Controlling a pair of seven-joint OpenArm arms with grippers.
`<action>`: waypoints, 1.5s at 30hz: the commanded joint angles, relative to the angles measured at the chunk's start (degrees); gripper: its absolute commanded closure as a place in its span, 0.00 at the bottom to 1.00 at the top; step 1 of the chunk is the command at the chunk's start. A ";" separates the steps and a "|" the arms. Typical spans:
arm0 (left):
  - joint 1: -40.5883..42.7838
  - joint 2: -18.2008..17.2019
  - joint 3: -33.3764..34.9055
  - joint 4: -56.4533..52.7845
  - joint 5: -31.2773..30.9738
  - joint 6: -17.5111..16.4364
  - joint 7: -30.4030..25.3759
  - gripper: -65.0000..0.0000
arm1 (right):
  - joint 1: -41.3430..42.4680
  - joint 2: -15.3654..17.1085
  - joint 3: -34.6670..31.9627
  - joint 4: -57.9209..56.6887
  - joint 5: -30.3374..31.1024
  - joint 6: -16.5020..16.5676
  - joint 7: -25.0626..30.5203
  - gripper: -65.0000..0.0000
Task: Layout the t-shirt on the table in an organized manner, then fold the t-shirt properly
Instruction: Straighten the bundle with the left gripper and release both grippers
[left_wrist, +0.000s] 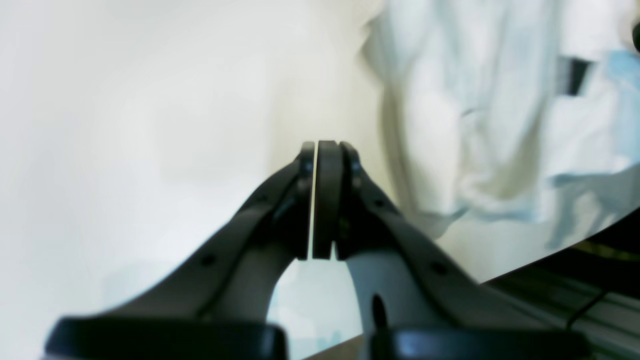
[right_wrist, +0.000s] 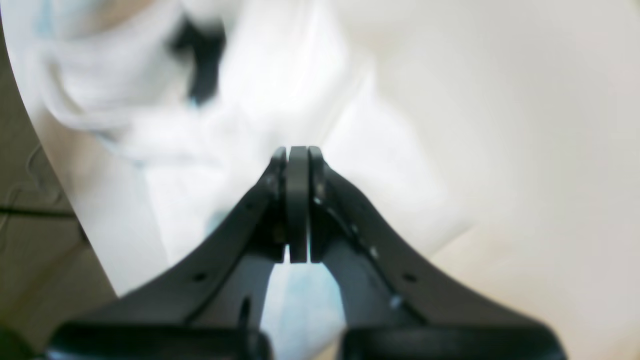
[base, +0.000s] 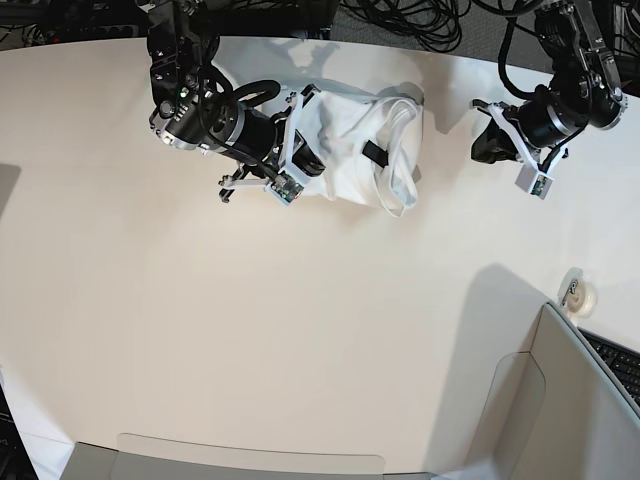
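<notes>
The t-shirt lies crumpled in a white heap near the far edge of the table, with a dark neck label showing. My right gripper hangs at the heap's left side, shut. In the right wrist view its pads meet with no cloth between them, above the blurred t-shirt. My left gripper hovers right of the heap, apart from it. In the left wrist view the left gripper is shut and empty over the bare table, and the t-shirt lies beyond it to the right.
A small roll of tape sits near the table's right edge. Grey-beige panels stand at the lower right and along the bottom. A keyboard and cables lie off the table.
</notes>
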 joint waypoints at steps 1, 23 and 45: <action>0.11 -0.78 -0.16 1.02 -0.65 -0.13 -0.39 1.00 | 0.59 -0.73 -0.12 2.05 1.19 -0.07 1.09 1.00; 11.98 2.21 15.23 5.67 -0.48 -0.05 -1.18 1.00 | 19.58 -0.65 -0.03 -28.28 -9.71 -0.07 9.44 1.00; -7.09 2.30 18.74 -17.09 -0.30 0.22 -5.84 1.00 | -7.50 10.34 0.23 -3.31 -13.05 -0.07 9.62 1.00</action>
